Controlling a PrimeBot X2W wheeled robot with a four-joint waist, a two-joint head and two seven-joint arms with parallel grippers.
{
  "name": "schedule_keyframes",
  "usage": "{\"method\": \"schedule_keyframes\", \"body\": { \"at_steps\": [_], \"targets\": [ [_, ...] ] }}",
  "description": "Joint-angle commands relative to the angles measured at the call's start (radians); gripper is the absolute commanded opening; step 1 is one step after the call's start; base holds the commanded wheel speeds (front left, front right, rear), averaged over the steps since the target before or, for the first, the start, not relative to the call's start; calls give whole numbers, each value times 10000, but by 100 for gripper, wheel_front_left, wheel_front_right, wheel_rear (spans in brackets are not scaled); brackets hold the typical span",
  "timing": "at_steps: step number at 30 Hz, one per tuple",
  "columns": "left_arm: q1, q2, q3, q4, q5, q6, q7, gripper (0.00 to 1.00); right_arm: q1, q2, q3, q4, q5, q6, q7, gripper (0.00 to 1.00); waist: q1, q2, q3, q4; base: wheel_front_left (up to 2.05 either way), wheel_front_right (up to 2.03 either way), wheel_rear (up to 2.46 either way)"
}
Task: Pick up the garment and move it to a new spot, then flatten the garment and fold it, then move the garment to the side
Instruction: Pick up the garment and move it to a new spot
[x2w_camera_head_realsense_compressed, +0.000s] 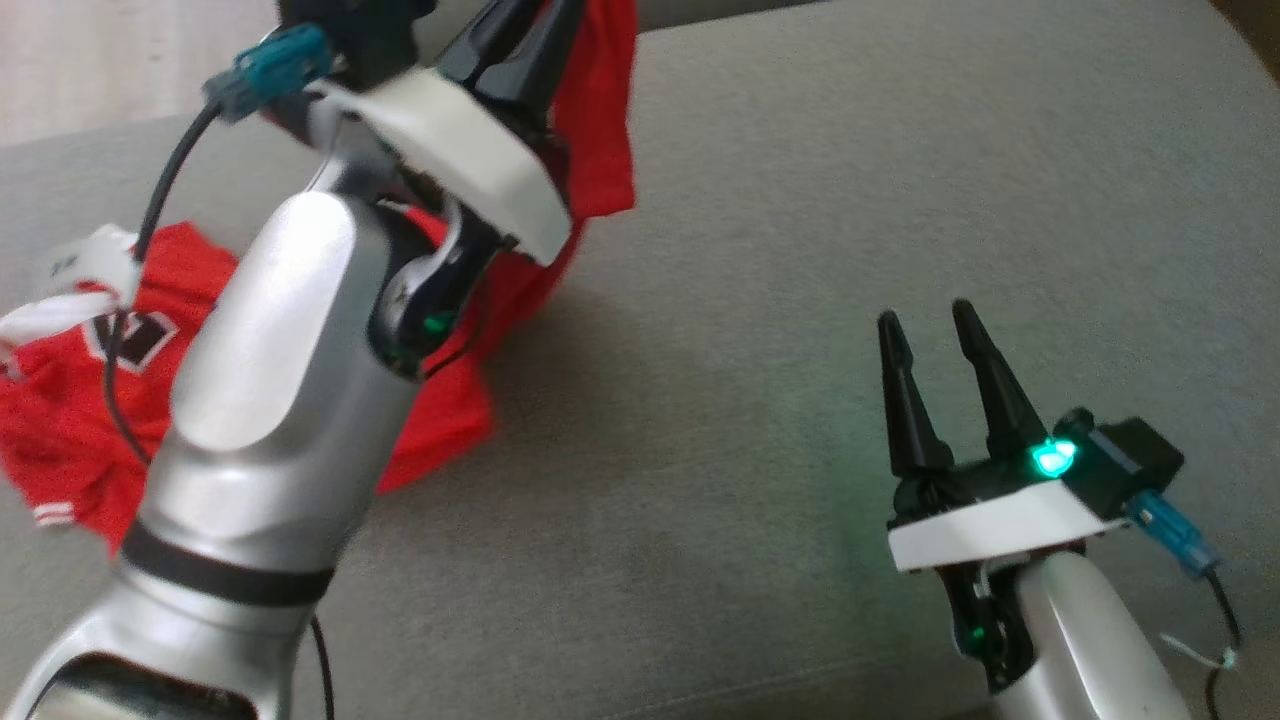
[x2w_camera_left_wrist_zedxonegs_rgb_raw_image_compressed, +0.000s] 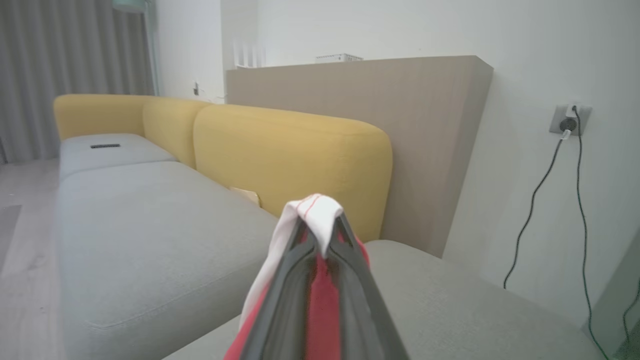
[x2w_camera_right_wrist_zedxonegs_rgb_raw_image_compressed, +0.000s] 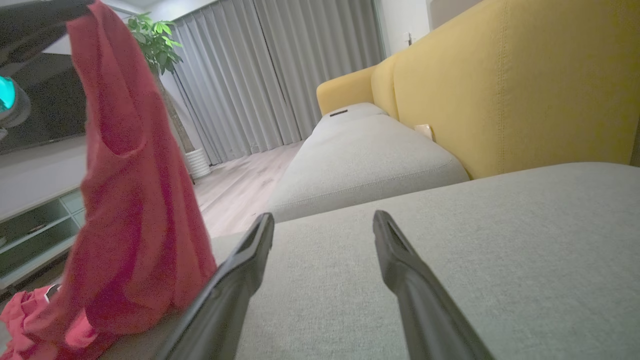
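On the head view I see the left arm (x2w_camera_head_realsense_compressed: 270, 400) raised at the upper left. The left jaws are clenched on the red garment (x2w_camera_head_realsense_compressed: 600, 130) at the top edge of the view. The cloth hangs from there, and its lower part lies bunched on the grey sofa seat (x2w_camera_head_realsense_compressed: 800, 250) at the left, white trim showing. The right jaws are at the lower right, well apart from the garment, their fingers (x2w_camera_head_realsense_compressed: 905, 400) released and spread over bare cushion.

On the left wrist view the two dark fingers (x2w_camera_left_wrist_zedxonegs_rgb_raw_image_compressed: 280, 300) meet at the tips, pinching a white hem and red cloth of the garment (x2w_camera_left_wrist_zedxonegs_rgb_raw_image_compressed: 320, 215). Past them are the yellow sofa back (x2w_camera_left_wrist_zedxonegs_rgb_raw_image_compressed: 290, 155) and a wall socket (x2w_camera_left_wrist_zedxonegs_rgb_raw_image_compressed: 567, 122) with a cable.

On the right wrist view the fingers (x2w_camera_right_wrist_zedxonegs_rgb_raw_image_compressed: 240, 280) stand apart with only grey seat (x2w_camera_right_wrist_zedxonegs_rgb_raw_image_compressed: 500, 240) between them. The garment (x2w_camera_right_wrist_zedxonegs_rgb_raw_image_compressed: 130, 200) hangs at the left, its lower end crumpled on the seat.
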Motion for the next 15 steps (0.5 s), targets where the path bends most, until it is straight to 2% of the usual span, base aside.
{"method": "schedule_keyframes", "body": {
  "at_steps": [1, 10, 11, 15],
  "targets": [
    [-698, 68, 313, -262, 6, 70, 68, 0, -503, -52, 302, -408, 112, -9, -109, 100, 0, 0, 177, -363, 0, 0, 0],
    [-2100, -436, 122, 953, 169, 215, -93, 0, -974, -52, 688, -700, 647, -9, -109, 100, 0, 0, 923, -1815, 0, 0, 0],
    [-2804, -575, 92, 1500, 297, 262, -472, 0, -1092, -52, 779, -749, 824, -9, -109, 100, 0, 0, 1149, -2206, 0, 0, 0],
    [-3550, -757, 155, 2359, 175, 448, -1163, 0, -1190, -52, 871, -780, 990, -9, -109, 100, 0, 0, 1341, -2482, 0, 0, 0]
  ]
}}
